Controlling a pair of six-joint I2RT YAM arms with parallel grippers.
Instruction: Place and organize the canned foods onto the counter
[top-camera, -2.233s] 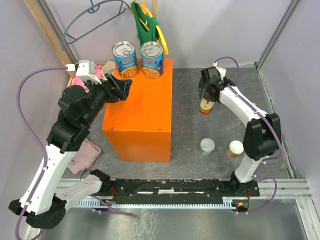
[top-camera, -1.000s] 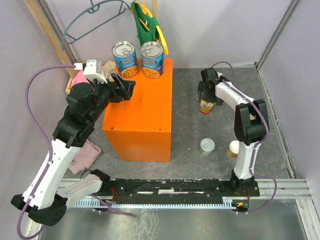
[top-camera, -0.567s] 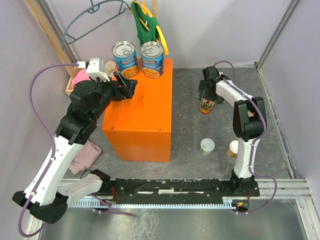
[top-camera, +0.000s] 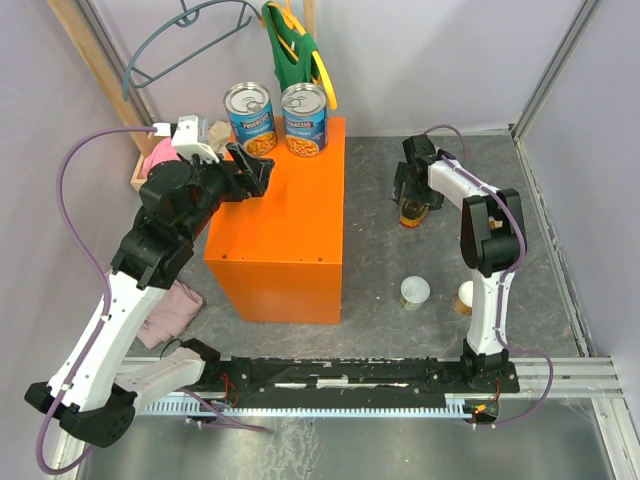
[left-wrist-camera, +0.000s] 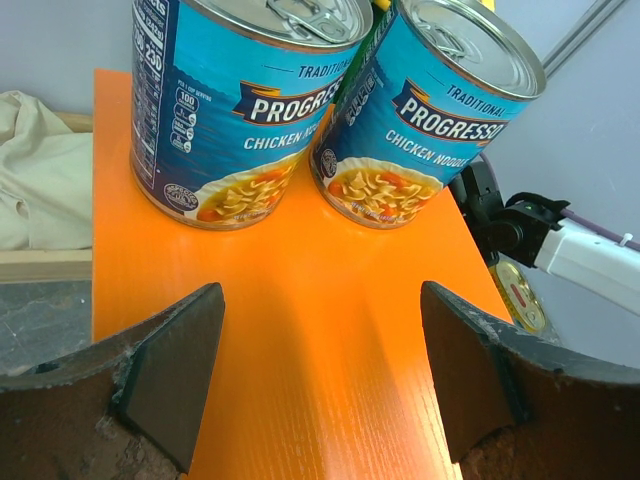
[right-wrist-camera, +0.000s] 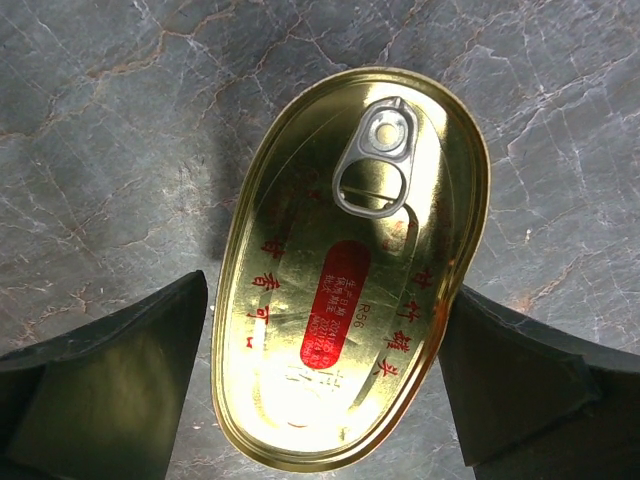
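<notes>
Two blue cans (top-camera: 250, 118) upright, side by side at back of orange desk (top-camera: 290, 240); left pincer (left-wrist-camera: 320, 380) apart, empty, facing them. On grey surface (top-camera: 380, 260): right pincer (right-wrist-camera: 325, 385) apart, straddling oval tin (right-wrist-camera: 350, 270), unclamped; white-lidded cans (top-camera: 414, 292) unplaced. Roughly third done.

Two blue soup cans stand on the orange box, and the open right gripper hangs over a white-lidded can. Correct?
No: the right wrist view shows the open right gripper over a flat oval tin. The blue soup cans do stand on the orange box.

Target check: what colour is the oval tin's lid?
Lid: gold, red print; right wrist view.
</notes>
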